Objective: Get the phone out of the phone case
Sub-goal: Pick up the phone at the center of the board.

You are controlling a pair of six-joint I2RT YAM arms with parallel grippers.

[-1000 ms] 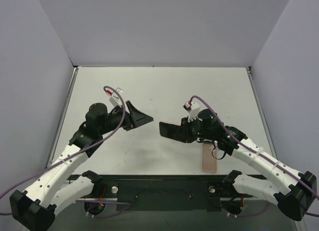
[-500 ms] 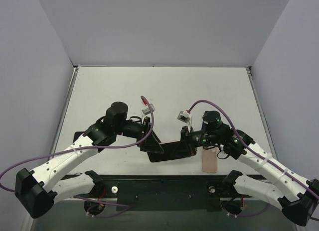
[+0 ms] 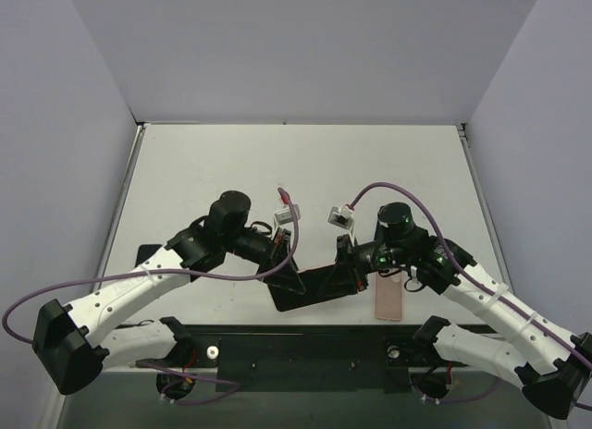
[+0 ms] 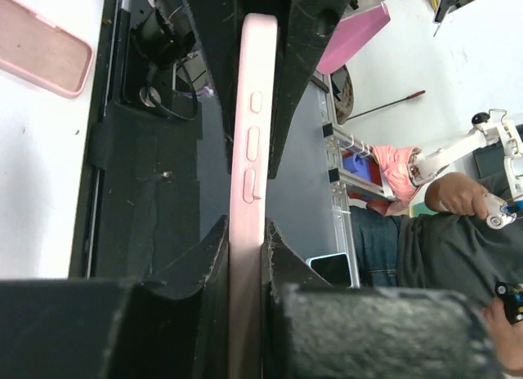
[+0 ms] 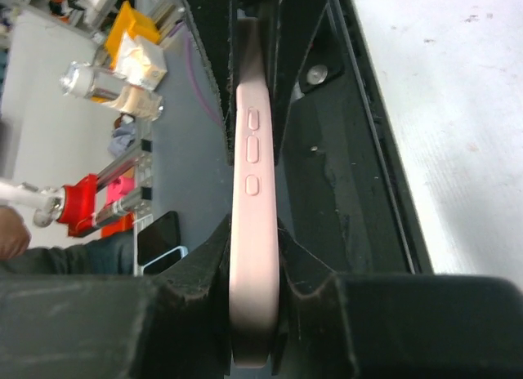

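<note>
Nearest, along the near edge of the tabletop (image 3: 277,161): the black mounting rail (image 3: 305,350) that carries both arm bases

Just beyond the rail, right of centre: the pink phone case (image 3: 389,301), flat on the tabletop, hollow side up and empty, with its far end partly hidden under the right arm. The left wrist view shows one rounded corner of it with its raised lip

Immediately left of the case and apart from it: the phone (image 3: 319,283), out of the case and held between the two arms. From above it shows one broad dark face, lying slantwise with its left end nearer the rail. Both wrist views look along its pink side edge, which has three buttons in a row

Left gripper (image 3: 285,286): pinching the left end of the phone. In its own wrist view the two black fingers (image 4: 214,256) press against opposite faces of the phone, one on each side

Right gripper (image 3: 348,275): pinching the right end of the phone. In the right wrist view its fingers (image 5: 214,248) close flat on both faces in the same way, and the opposing gripper shows at the far end of the phone

Farther back: bare grey tabletop with a few faint scuffs, and a purple cable (image 3: 185,278) looping off each arm

Farthest: plain pale walls (image 3: 277,50) on three sides. Past the table edge, the left wrist view shows a person in a dark grey top (image 4: 441,248)
</note>
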